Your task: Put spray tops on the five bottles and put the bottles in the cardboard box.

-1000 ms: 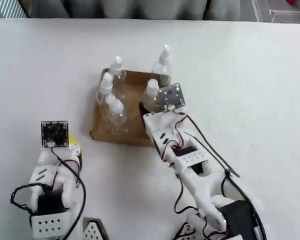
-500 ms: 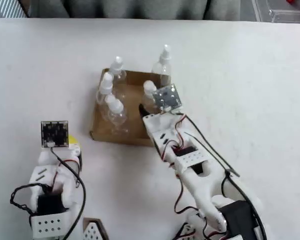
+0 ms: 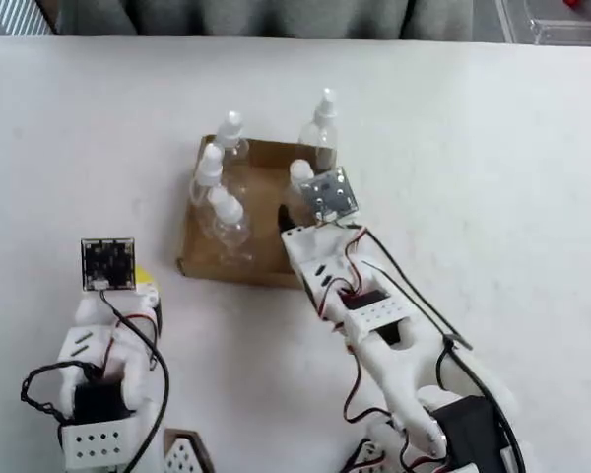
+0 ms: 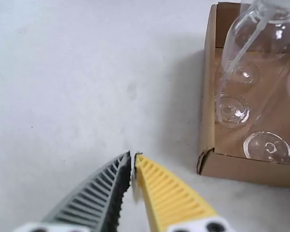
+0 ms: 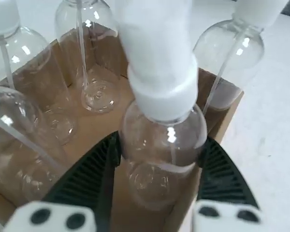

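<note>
Watching from my station, I start with the worktop [image 3: 473, 148]. It is wide and bare to the right and beyond the box [image 3: 231, 264], so there is plenty of room to back out that way. The box sits mid-worktop, and its low walls are the edges that matter. My right arm [image 3: 374, 325] stretches over its near right corner. My left arm [image 3: 103, 374] sits nearer the front, off to the box's left.

Three bottles [image 3: 210, 166], tops on, stand along the box's left side. A corner bottle [image 3: 322, 123] stands at the far right corner, and I cannot tell whether it is inside the wall or just beyond it. The right end effector [image 5: 160, 145] grips the held bottle [image 5: 154, 181] round its body, upright and capped, over the free right half of the box. I cannot tell whether its base touches the floor. The left end effector [image 4: 133, 157] is closed on nothing, just off the box's near left corner.

Risks as I judge them:
- Letting go with the base off the floor could topple the held bottle into its neighbours.
- Opening wide could nudge the corner bottle.
- Pulling back low could catch the near wall and shove the light box.
</note>
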